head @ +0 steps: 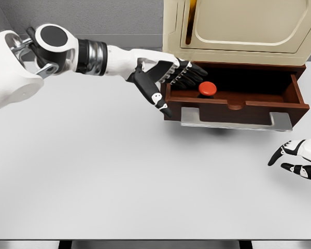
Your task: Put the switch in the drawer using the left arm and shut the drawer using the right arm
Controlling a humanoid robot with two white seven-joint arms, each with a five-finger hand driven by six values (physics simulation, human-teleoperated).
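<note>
Head view: the red round-button switch (207,88) lies inside the open dark-brown wooden drawer (233,106) of the cream cabinet (238,26), toward its left end. The left hand (168,78) hovers at the drawer's left rim, fingers spread and holding nothing, judged a completed drop. The right hand (298,158) rests on the pale grey surface (119,171) below the drawer front, fingers relaxed and empty, placed to push it shut.
</note>
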